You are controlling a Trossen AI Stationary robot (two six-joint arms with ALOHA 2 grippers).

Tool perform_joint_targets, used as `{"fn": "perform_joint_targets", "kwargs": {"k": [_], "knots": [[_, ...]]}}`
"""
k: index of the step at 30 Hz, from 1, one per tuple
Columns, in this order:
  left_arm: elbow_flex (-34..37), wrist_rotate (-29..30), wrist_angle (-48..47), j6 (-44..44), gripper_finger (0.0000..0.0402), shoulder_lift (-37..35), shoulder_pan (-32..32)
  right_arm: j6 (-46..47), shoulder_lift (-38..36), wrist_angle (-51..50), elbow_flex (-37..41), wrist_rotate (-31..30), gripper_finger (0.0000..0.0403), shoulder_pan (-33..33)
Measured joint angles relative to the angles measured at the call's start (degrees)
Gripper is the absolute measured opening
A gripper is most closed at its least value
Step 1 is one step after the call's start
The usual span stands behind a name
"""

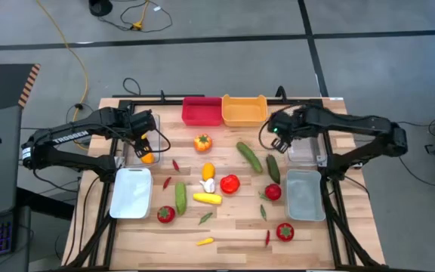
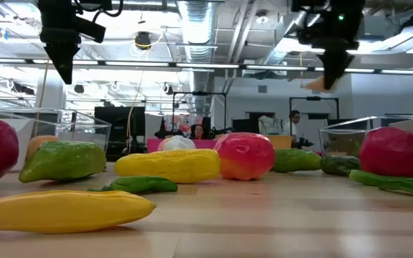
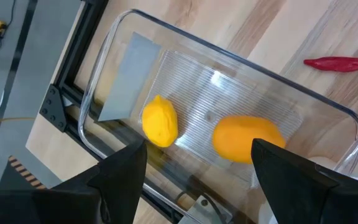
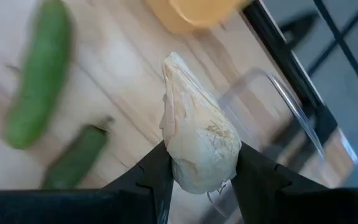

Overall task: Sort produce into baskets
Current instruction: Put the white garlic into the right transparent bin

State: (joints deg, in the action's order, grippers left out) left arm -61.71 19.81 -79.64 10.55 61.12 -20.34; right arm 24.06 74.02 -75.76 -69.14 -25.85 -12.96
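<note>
right tool (image 4: 199,171) clamped on garlic (image 4: 197,134), raised beside right clear tub (image 1: 305,143) | left tool (image 3: 194,168) wide above left clear tub (image 3: 328,102) holding lemon (image 3: 160,121), orange piece (image 3: 244,138) | remaining produce scattered mid-surface (image 1: 240,227)

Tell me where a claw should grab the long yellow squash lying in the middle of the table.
Probably across the middle of the yellow squash, coming straight down from above. It lies flat and lengthwise on the table, so its narrow width fits between the fingers, closing from front and back. The garlic sits close behind it, so keep clear there.
</note>
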Motion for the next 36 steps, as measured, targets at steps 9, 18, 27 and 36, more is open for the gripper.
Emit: {"fn": "perform_joint_targets", "kwargs": {"k": [9,18,27,36], "knots": [[0.0,0.0,0.0,0.0,0.0276,0.0,0.0,1.0,-1.7,-2.2,4.0,0.1,0.0179,-6.3],[0.0,0.0,0.1,0.0,0.0276,0.0,0.0,1.0,-1.2,-2.2,4.3,0.2,0.0196,-9.3],[0.0,0.1,2.9,-1.3,0.0276,0.0,0.0,1.0,-1.2,-2.3,4.3,0.4,0.023,-11.8],[0.0,0.1,7.5,-4.2,0.0276,0.0,0.0,1.0,-1.2,-1.8,4.3,0.4,0.025,-12.3]]}}
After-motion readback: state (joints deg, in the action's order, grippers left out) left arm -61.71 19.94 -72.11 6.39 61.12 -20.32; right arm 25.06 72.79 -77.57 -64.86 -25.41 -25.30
